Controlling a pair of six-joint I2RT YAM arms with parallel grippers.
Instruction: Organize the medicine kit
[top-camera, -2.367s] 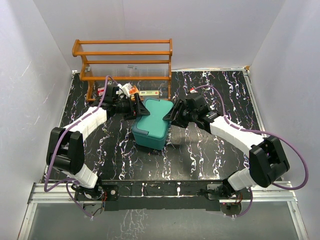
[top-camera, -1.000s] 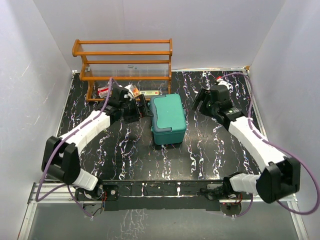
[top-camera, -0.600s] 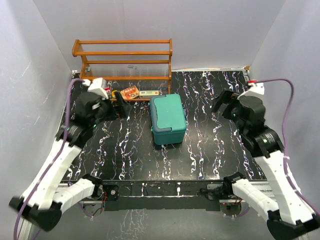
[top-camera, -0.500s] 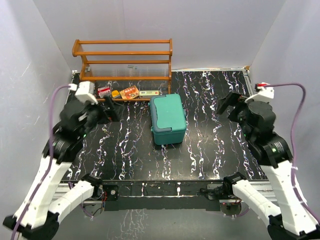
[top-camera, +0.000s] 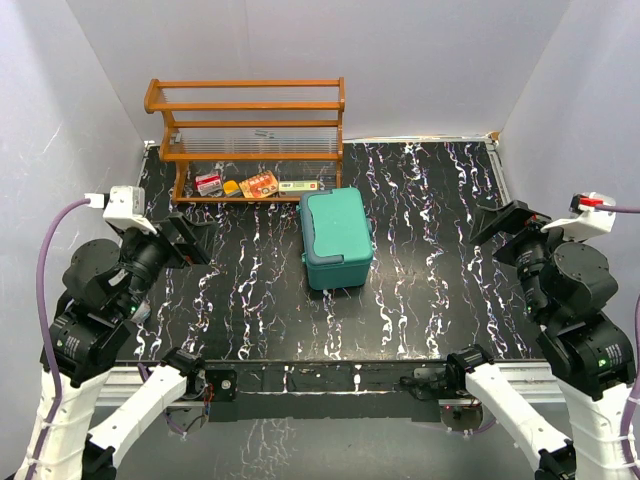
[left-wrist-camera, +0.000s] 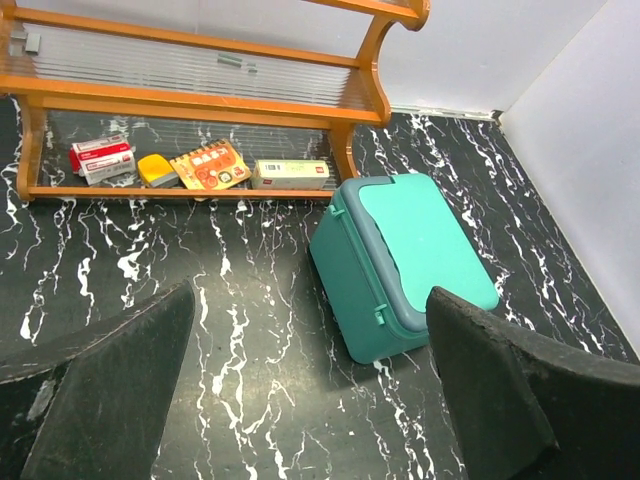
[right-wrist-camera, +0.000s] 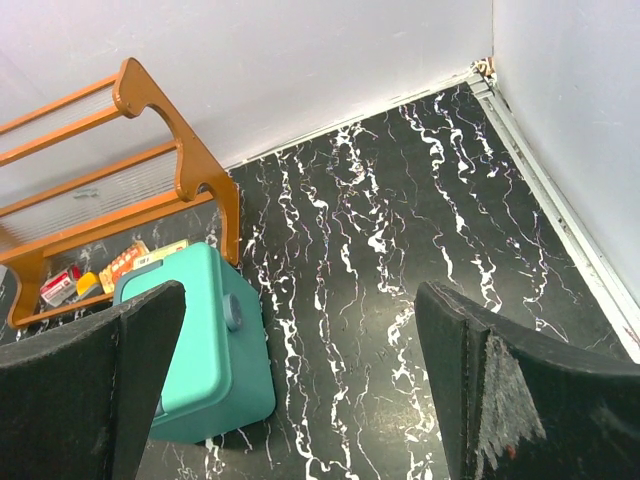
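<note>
**Shut kit mid-table, both claws wide and empty**

Against the back wall, at 11 o'clock of the table: orange rack with two slatted shelves, a few small grey bits lying on one of them. Under it, in a row from 9 to 3 o'clock: red-and-white box, yellow piece, orange card, long white box.

At 5 o'clock of the rack's right leg, near the centre of the marbled black top: teal kit, lid down, set slightly askew. Far left corner crowded by that leg, just beside it; touching or not, cannot tell.

At 9 o'clock of the kit and well apart from it: left gripper, held high over the table's left side and pointing nearly level, forward over the table. Dark fingers spread wide, gripping nothing.

At 3 o'clock, equally well apart, close to the right wall: right gripper, also high, fingers wide, likewise empty.

Both arms folded upright above their bases at 7 and 5 o'clock, purple cables looping off the wrists.
</note>
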